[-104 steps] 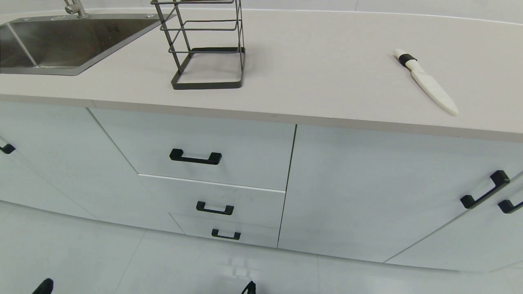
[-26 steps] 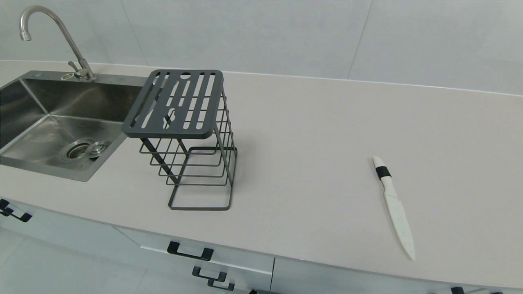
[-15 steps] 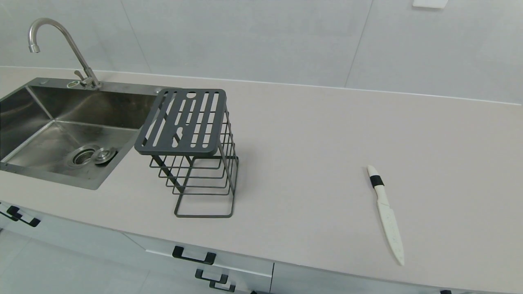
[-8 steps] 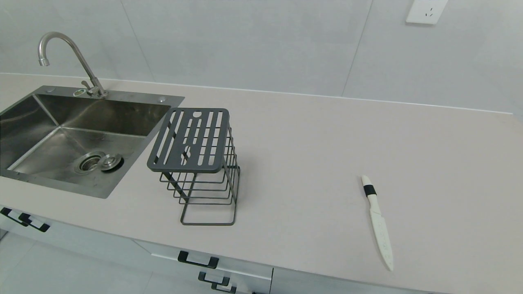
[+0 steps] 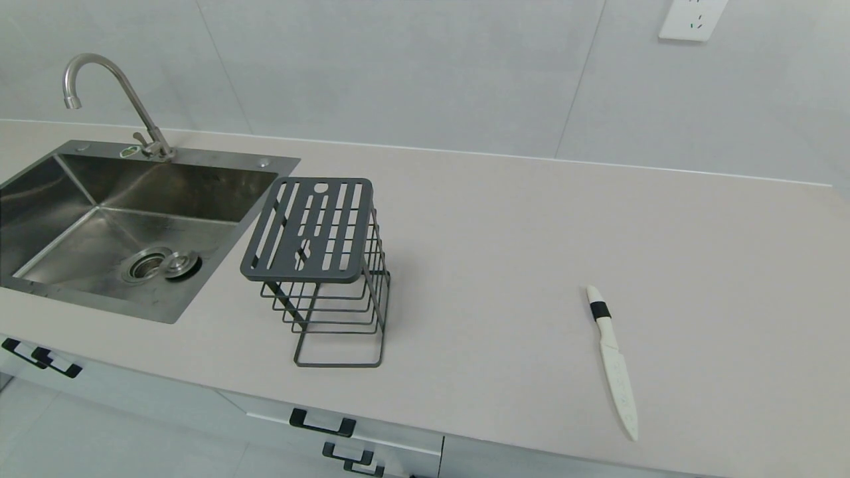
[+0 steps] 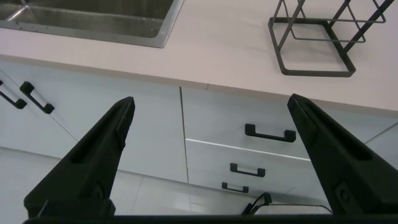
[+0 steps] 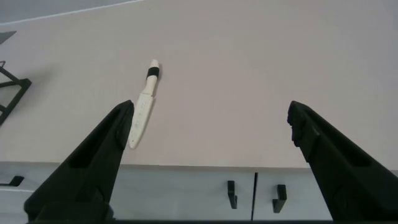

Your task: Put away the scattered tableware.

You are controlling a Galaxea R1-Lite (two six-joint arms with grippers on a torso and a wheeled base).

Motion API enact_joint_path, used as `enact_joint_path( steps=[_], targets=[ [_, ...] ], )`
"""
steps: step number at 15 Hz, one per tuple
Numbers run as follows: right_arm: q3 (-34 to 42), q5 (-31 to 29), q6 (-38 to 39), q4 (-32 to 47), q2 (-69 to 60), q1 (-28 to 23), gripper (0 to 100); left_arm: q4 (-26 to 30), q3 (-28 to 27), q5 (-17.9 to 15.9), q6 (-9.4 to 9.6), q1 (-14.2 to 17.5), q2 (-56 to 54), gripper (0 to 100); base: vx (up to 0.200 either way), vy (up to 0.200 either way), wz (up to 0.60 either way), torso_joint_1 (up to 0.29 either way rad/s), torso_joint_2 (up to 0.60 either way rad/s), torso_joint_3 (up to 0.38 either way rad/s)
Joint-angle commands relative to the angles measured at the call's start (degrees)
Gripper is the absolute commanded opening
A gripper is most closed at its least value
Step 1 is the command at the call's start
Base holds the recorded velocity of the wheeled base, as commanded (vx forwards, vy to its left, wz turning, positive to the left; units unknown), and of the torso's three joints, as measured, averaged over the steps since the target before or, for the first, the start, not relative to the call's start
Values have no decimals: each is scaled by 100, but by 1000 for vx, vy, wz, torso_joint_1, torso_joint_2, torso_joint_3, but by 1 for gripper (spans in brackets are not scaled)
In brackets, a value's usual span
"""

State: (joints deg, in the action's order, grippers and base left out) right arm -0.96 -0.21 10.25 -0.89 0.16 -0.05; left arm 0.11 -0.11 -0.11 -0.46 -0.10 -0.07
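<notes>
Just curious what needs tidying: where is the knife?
Head view: the white knife lies flat on the countertop, right side near the front edge, far from the wire rack.

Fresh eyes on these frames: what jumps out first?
A white knife with a black band lies alone on the right of the pale countertop, blade tip toward the front edge. A dark wire rack with a slotted top stands left of centre, with nothing in it, beside the steel sink at the far left.
</notes>
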Motion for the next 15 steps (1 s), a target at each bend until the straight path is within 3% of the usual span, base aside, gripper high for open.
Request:
enact_joint_path(
  steps=[1,3,6,7,8,14,15],
  targets=[
    [0,-6,179,10,19,-4,100,-2,2,2,-6,1,7,100,0,0,0,0,0,0],
    [0,-23,627,1,2,5,100,-2,2,2,-15,1,7,100,0,0,0,0,0,0],
    [26,179,416,-78,2,14,100,-2,2,2,-24,1,7,100,0,0,0,0,0,0],
    [52,320,-902,-632,2,14,100,-2,2,2,-15,1,7,100,0,0,0,0,0,0],
    [26,856,-2344,-1379,11,-4,100,-2,2,2,-24,1,7,100,0,0,0,0,0,0],
    [-1732,1295,-2247,-1440,793,-171,100,-2,2,2,-15,1,7,100,0,0,0,0,0,0],
    [-1793,1691,-2247,-1432,1197,-145,100,-2,2,2,-24,1,7,100,0,0,0,0,0,0]
  ],
)
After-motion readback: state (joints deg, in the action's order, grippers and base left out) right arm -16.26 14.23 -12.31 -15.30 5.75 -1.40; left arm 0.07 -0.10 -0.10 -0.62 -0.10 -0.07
